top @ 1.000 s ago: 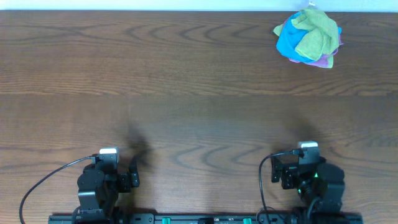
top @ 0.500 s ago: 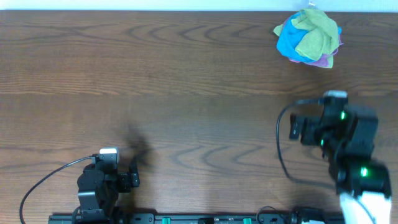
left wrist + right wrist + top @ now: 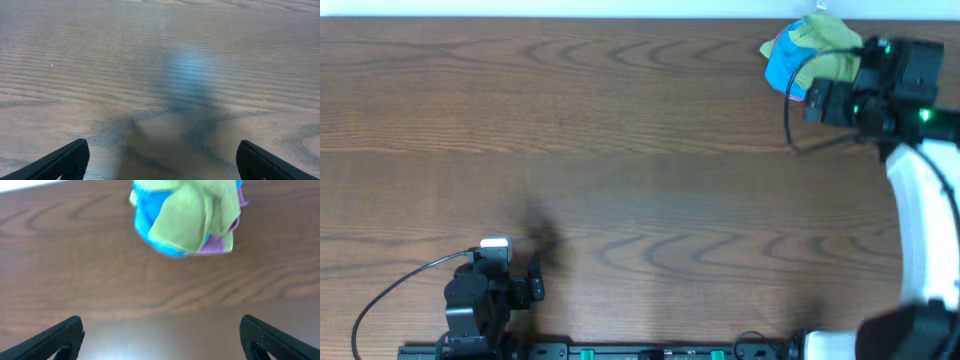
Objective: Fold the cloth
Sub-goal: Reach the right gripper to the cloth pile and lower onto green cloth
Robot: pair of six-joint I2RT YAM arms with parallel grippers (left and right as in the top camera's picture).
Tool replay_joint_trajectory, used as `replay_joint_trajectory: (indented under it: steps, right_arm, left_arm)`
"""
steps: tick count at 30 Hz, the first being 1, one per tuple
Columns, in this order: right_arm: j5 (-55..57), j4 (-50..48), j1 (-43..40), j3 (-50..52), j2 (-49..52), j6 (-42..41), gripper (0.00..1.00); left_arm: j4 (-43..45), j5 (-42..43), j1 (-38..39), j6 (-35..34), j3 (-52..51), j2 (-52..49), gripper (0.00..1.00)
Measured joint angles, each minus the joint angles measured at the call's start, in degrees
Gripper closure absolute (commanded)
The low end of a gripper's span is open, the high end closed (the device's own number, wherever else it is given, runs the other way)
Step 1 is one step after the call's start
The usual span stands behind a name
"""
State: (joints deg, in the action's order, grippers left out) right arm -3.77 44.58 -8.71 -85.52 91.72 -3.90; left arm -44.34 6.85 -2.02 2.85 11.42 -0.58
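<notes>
The lime-green cloth [image 3: 826,38] lies crumpled on top of a small heap at the table's far right, with a bright blue cloth [image 3: 782,66] under it. In the right wrist view the green cloth [image 3: 186,224] drapes over the blue cloth [image 3: 148,222] and a purple cloth [image 3: 218,244]. My right gripper [image 3: 872,55] hovers over the heap's right side, open and empty; its fingers [image 3: 160,340] are spread wide, short of the heap. My left gripper [image 3: 498,250] rests at the near left, open and empty [image 3: 160,160] above bare wood.
The brown wooden table [image 3: 620,150] ends at a white strip [image 3: 570,8] along its far edge, just behind the heap. A black cable [image 3: 390,290] loops beside the left arm's base. The right arm [image 3: 920,220] stretches along the right side.
My right arm has swung from its rest spot at the near edge out to the far right, ending over the heap of cloths. The left arm has not moved.
</notes>
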Motion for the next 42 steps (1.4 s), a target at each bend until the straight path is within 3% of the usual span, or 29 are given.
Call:
replay_joint_trajectory:
  steps: [7, 19, 32, 42]
  right_arm:
    - [-0.59, -1.42, -0.87, -11.98, 12.66, -0.24, 0.01]
    - [-2.47, -17.22, -0.85, -12.46, 15.78, -4.13, 0.01]
    - [0.72, -19.96, -0.85, -17.57, 30.82, -9.22, 0.01]
    - [5.88, -24.15, -0.85, -18.6, 31.91, -11.21, 0.01]
  left_arm:
    - [0.0, 0.02, 0.0, 0.0, 0.0, 0.0, 0.05]
    - [0.0, 0.04, 0.0, 0.0, 0.0, 0.0, 0.05]
    - [0.02, 0.02, 0.0, 0.0, 0.0, 0.0, 0.05]
    - [0.0, 0.04, 0.0, 0.0, 0.0, 0.0, 0.05]
